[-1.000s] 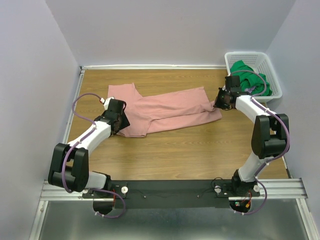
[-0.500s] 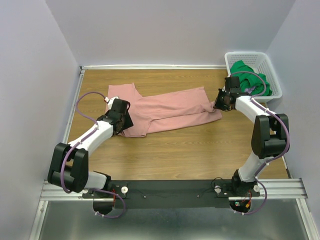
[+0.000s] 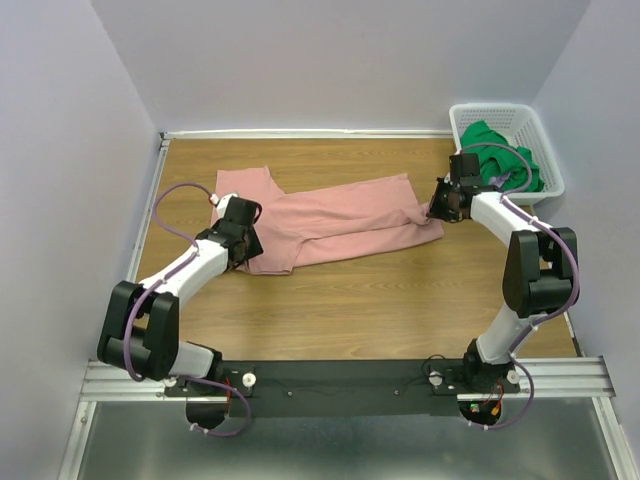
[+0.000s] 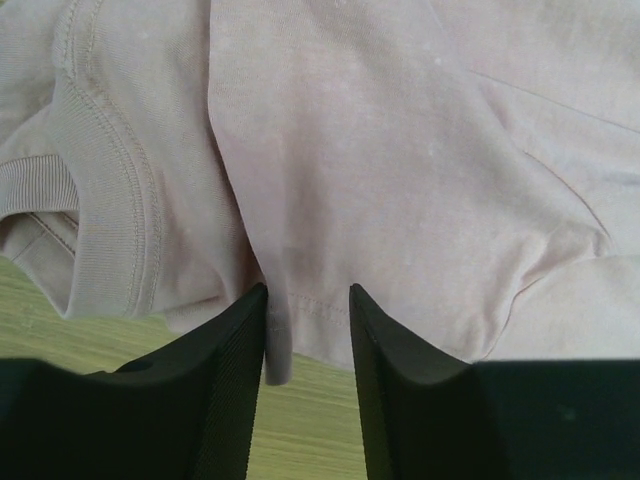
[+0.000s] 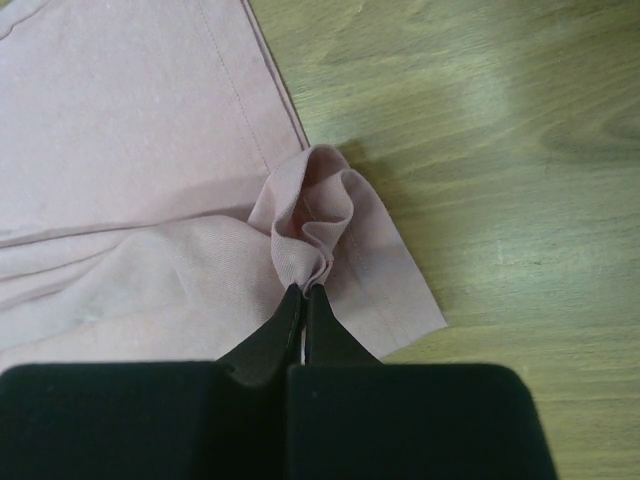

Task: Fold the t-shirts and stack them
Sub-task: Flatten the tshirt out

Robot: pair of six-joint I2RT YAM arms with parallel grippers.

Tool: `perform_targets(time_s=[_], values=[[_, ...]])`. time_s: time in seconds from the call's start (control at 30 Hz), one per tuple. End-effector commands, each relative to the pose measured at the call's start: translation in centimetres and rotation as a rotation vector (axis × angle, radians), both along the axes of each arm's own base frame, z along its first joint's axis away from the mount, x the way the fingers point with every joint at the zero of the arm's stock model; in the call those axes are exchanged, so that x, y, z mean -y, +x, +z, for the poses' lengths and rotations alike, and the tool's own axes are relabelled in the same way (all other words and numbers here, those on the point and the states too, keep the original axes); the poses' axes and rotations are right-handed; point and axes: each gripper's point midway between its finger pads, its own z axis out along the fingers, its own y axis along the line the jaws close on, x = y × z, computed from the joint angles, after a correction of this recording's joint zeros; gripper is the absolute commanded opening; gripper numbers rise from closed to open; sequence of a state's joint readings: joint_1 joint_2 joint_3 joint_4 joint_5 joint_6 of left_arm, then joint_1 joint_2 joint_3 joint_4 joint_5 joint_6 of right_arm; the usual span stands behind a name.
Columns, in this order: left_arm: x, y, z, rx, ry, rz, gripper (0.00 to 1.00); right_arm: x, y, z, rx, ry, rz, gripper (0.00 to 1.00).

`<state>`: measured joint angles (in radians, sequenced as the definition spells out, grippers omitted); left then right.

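The pink t-shirt [image 3: 330, 220] lies flat and partly folded on the wooden table [image 3: 380, 300], left of centre to right of centre. Its long axis runs roughly from 9 o'clock to 3 o'clock in the overhead view. The ribbed collar [image 4: 105, 200] shows at the 9 o'clock end, so the neck points left and the hem end points right. A narrower flap of the cloth reaches up toward 11 o'clock at the left end.

At the 3 o'clock end, the right gripper [image 5: 303, 292] has its fingers pressed together on a small bunched fold of the shirt near a stitched hem corner.

At the 9 o'clock end, the left gripper [image 4: 308, 300] sits low over the cloth beside the collar. Its fingers stand a narrow gap apart, with a stitched edge of the shirt lying between them and not visibly pinched.

Toward 1 o'clock, in the far right corner, the green t-shirt [image 3: 500, 150] is heaped inside a white lattice basket [image 3: 495, 107], well apart from the pink one.
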<state>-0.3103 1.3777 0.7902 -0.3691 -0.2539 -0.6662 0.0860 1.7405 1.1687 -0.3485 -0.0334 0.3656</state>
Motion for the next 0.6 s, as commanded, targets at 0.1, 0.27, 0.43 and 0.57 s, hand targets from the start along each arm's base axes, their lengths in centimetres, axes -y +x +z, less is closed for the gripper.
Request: perform_targets(time_s=[0.1,0.27,0.43,0.57], values=[[-0.8,0.0,-1.2,-0.009,0.040,0.041,0.40,0.0,0.2,0.0,0.015,0.005,-0.004,0.01],[-1.3,0.0,-1.0,0.000,0.054,0.073,0.09,0.0,0.3,-0.6,0.007,0.004,-0.006,0.01],[-3.7,1.1,3.7,0.117,0.080,0.168,0.00,-0.1,1.1,1.2,0.051,0.012,-0.011,0.01],[-6.7,2.3,11.4,0.291,0.070,0.254,0.00,0.0,2.3,5.3,0.152,0.015,-0.022,0.01]])
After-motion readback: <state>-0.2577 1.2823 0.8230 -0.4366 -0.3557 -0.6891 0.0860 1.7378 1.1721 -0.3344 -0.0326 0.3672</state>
